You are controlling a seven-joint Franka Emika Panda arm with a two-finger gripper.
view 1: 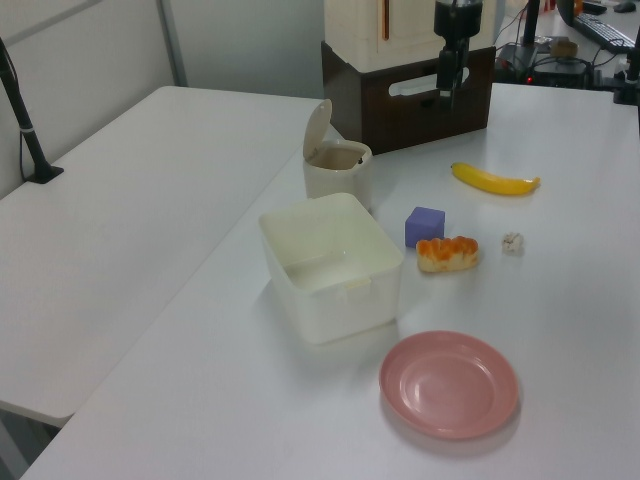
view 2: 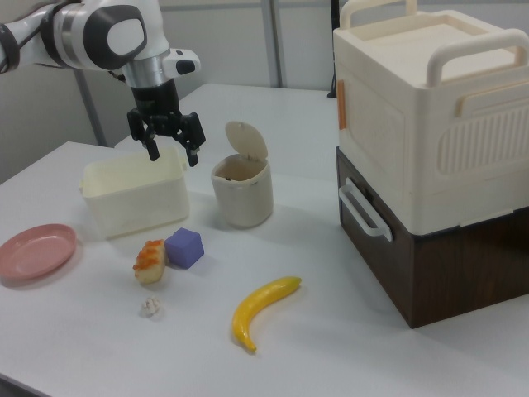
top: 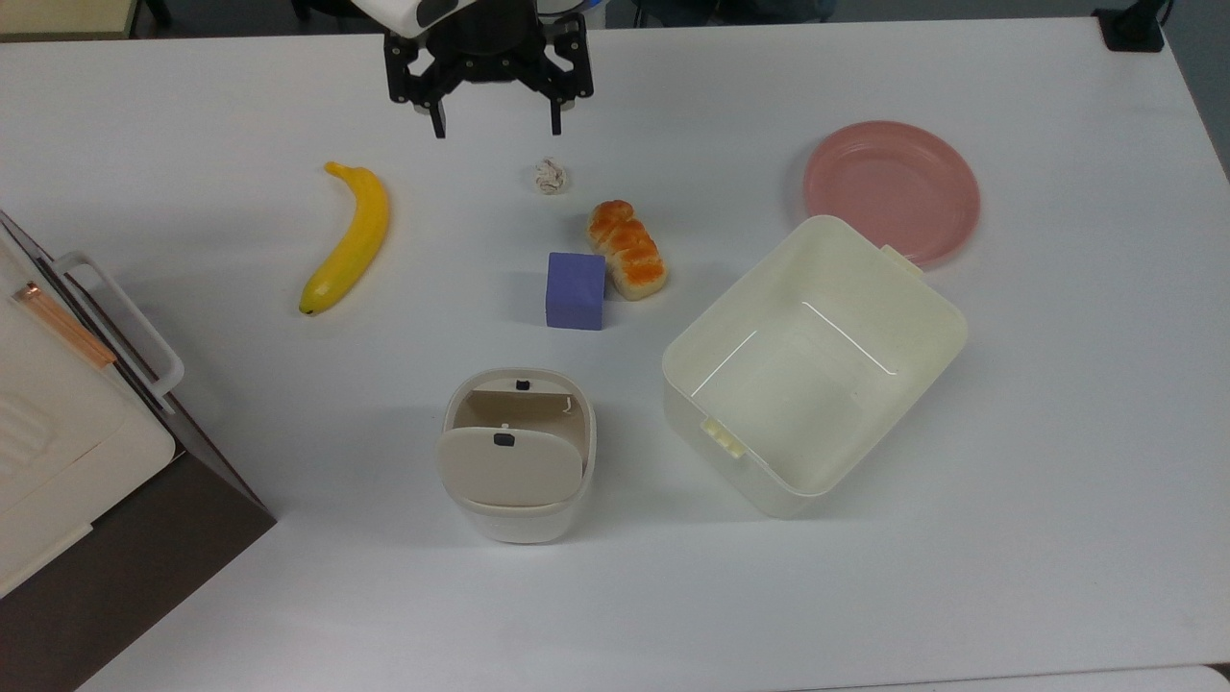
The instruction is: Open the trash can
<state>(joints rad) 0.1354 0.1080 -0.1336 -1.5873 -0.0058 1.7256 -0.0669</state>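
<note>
The arm is cut off at the top view's upper edge; its claw [top: 491, 123] hangs spread and empty. The trash can [top: 519, 461] stands lid-up, its inside partly hidden by the lid, with bare tabletop [top: 288, 577] around it.

The arm [view 2: 99, 33] at the upper left of the right view is glossy white, built of rounded segments with a dark grey disc cap at one joint. A small white box [view 2: 183, 63] with a dark face sticks out of the wrist. Below it a black gripper [view 2: 170, 154] branches into linkage bars ending in two thin black fingers [top: 439, 123], near the top edge of the top view
</note>
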